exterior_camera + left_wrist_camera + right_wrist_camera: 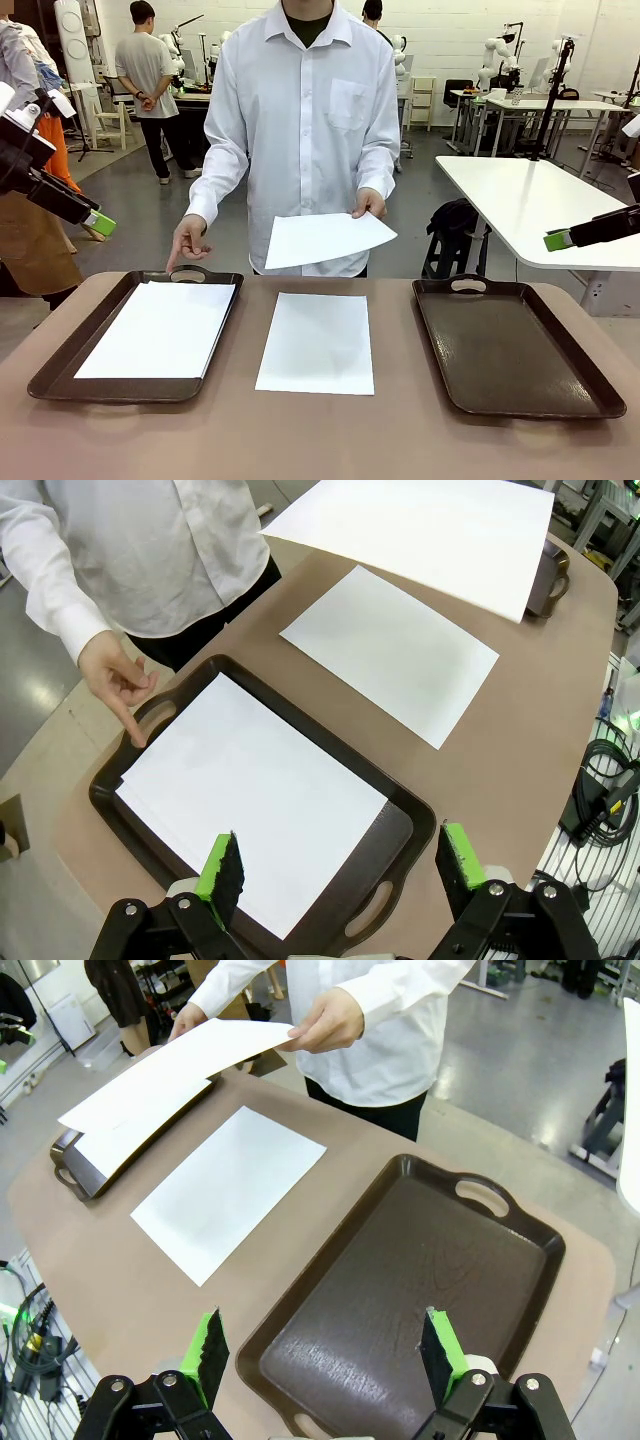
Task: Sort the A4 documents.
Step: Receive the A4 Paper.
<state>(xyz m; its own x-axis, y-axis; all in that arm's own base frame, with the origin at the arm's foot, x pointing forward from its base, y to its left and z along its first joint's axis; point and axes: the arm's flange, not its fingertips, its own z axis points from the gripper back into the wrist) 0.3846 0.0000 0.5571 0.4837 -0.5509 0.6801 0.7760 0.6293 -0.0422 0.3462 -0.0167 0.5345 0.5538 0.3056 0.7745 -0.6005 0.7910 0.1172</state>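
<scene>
A4 documents are spread across the brown table (320, 440). A stack of sheets lies flat inside the left tray (55, 372) and covers most of its floor, with its long edges running along the tray's long sides. A single sheet (317, 343) lies flat on the bare tabletop between the two trays, touching neither, its short edge toward the robot. Another sheet (325, 238) is up in the air above the table's far edge. The person in a white shirt standing there pinches one of its corners in one hand (368, 204), and the sheet tilts slightly. The person's other hand (188, 240) reaches down with its fingertips at the far handle of the left tray; whether they touch it cannot be told. The right tray (600, 398), dark brown with a handle cut into each end, shows its glossy floor. The left gripper (340, 865) hangs above the near end of the left tray with its green-padded fingers spread wide and nothing between them. The right gripper (322, 1352) hangs above the near end of the right tray, likewise wide open and holding nothing. In the front view both grippers sit raised at the picture's outer edges, well apart from every sheet.
</scene>
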